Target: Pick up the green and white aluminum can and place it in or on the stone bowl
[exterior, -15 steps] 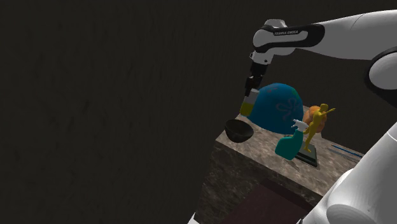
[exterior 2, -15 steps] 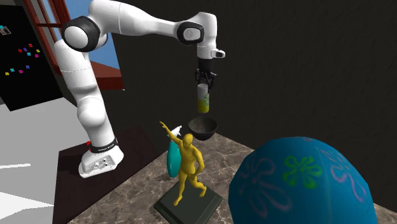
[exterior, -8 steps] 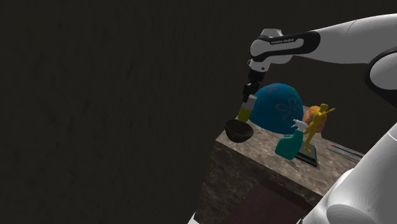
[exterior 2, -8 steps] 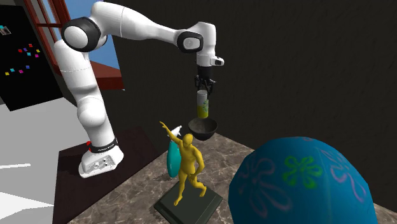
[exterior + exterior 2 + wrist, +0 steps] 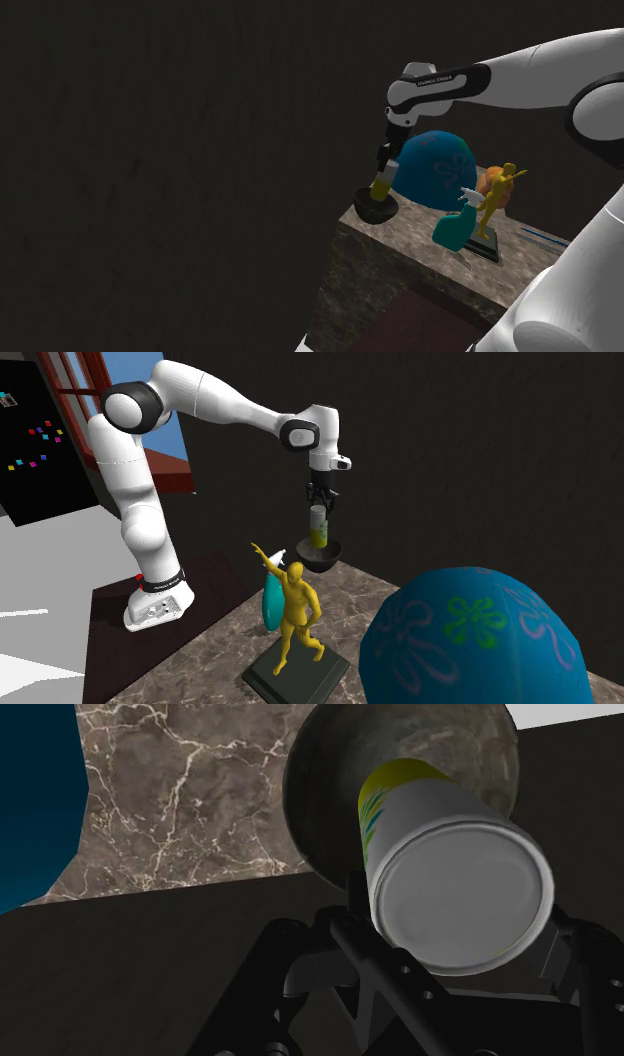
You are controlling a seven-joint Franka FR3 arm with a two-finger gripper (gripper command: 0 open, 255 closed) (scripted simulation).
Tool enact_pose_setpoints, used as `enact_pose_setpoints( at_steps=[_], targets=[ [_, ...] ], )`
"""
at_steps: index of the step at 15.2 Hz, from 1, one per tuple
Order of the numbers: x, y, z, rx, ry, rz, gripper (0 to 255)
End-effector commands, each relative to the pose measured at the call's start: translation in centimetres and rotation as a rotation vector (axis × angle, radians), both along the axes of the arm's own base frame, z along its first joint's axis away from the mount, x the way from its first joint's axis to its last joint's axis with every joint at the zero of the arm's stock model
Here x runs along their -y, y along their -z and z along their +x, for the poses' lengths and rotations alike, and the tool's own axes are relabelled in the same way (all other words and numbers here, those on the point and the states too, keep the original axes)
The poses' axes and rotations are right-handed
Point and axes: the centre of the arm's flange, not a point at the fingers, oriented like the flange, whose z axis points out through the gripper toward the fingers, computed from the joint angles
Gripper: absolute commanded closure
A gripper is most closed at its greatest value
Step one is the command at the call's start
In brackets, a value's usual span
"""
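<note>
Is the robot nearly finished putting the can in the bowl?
Nearly. Done: the can is lifted and sits right above the dark bowl. In hand: the gripper clasps the can upright, its lower end about level with the bowl's rim. Left: let go so the can rests in the bowl, then lift away.

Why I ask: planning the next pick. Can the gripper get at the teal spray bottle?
Probably not yet: the gripper is shut on the white and yellow-green can over the dark bowl; the teal spray bottle stands unblocked.
</note>
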Motion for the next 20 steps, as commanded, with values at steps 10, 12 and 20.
enact_pose_setpoints(
  at_steps=[10,12,20],
  targets=[
    [0.0,2.2,0.0,0.001,0.0,0.0,255],
    [0.0,2.2,0.0,0.001,0.0,0.0,0],
    [0.0,-1.7,0.0,0.001,0.0,0.0,0]
  ],
)
